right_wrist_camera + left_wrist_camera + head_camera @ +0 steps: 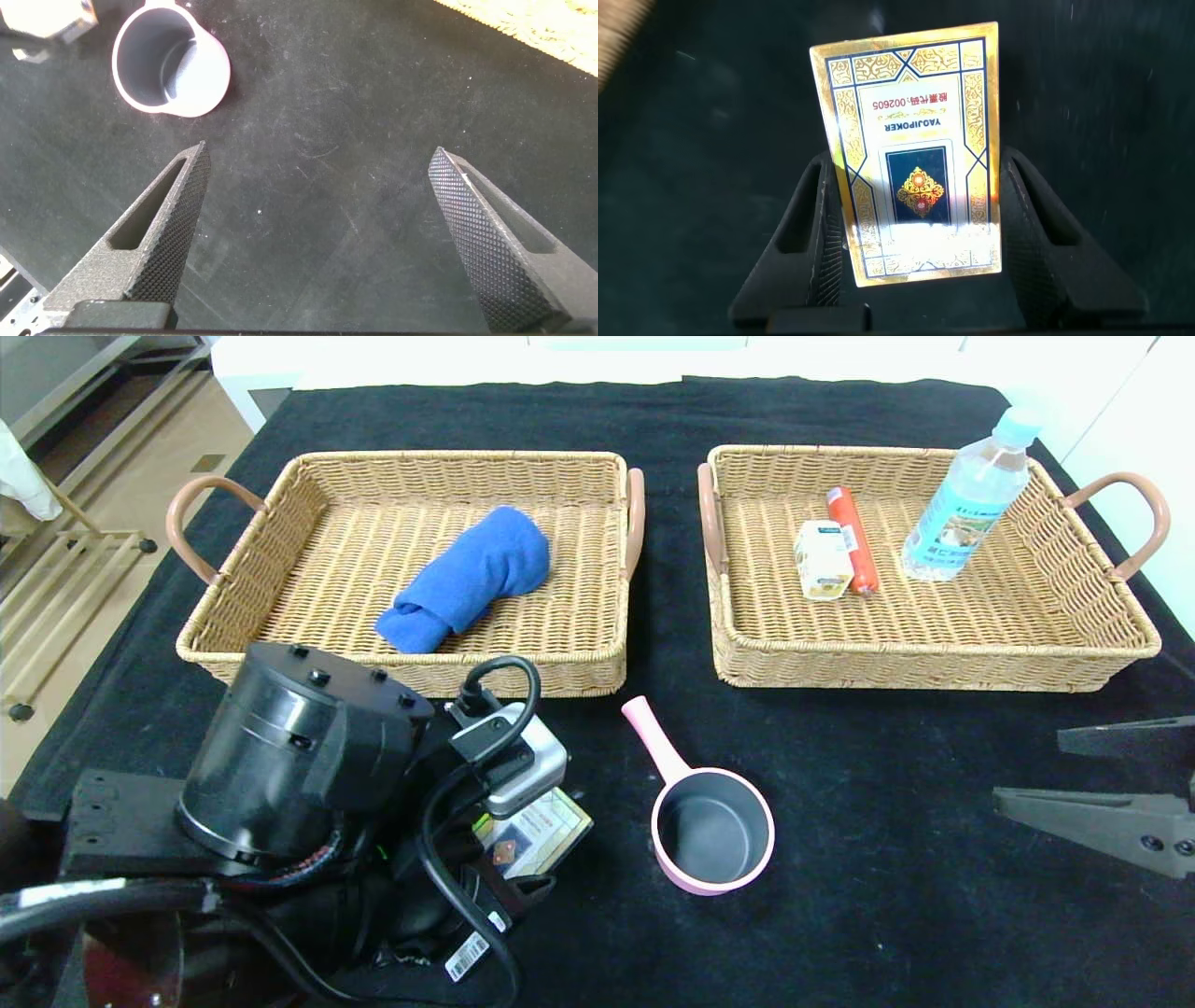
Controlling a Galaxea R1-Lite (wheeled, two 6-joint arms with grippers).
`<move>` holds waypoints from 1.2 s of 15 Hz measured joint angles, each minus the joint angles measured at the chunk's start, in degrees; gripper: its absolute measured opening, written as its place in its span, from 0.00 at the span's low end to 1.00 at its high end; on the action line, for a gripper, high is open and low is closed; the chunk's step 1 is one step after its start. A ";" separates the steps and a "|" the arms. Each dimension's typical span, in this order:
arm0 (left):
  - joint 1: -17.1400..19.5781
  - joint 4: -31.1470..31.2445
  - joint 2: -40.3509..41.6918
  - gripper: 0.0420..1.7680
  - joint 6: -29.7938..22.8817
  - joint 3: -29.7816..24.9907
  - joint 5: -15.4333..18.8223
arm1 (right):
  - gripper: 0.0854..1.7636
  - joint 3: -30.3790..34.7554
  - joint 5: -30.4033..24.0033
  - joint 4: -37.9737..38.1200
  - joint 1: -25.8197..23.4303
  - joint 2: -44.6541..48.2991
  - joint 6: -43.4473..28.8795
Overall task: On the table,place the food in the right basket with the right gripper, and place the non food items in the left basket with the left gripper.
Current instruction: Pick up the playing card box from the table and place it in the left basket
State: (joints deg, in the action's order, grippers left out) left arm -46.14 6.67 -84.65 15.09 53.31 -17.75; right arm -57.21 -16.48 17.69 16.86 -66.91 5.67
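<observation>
Nearest the robot, down and left of the pink saucepan (713,831), the left gripper (915,233) has its jaws closed on a box of playing cards (915,149), one finger on each long side. The left wrist view shows about half of the box sticking out past the fingertips, so the hold looks partial. I judge the chief risk lies here: on the carry the box could pivot between the pads or slide free, because only about half of it is gripped.

Its goal, the left basket (233,658), lies beyond the saucepan and to its left, with a rolled blue towel (467,579) already inside. A low carry could knock the box against the near wicker rim, and a release over the towel might leave it lying crooked.

The saucepan itself stands on the black cloth just right of the left arm; a wide swing could clip its handle.

Beyond the saucepan to the right, the right basket (934,663) holds a small carton (823,560), a red sausage (852,539) and a water bottle (971,499) leaning at its far corner.

Far right of the saucepan, the right gripper (318,224) hangs idle over bare cloth, jaws spread wide, holding nothing.
</observation>
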 joint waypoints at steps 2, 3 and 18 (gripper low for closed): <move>0.09 0.13 1.13 0.57 0.20 2.45 -0.94 | 0.97 0.00 -0.02 -0.02 0.00 -0.06 0.00; 0.28 0.72 1.55 0.56 0.21 4.00 -1.57 | 0.97 0.00 0.00 -0.02 0.00 -0.12 -0.02; 26.25 5.34 -3.55 0.56 -2.86 30.06 5.62 | 0.97 -0.09 0.04 -0.05 0.00 -0.15 0.00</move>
State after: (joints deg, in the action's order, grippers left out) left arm -19.90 12.01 -88.20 12.23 83.37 -12.13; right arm -57.30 -16.45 17.64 16.86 -67.06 5.67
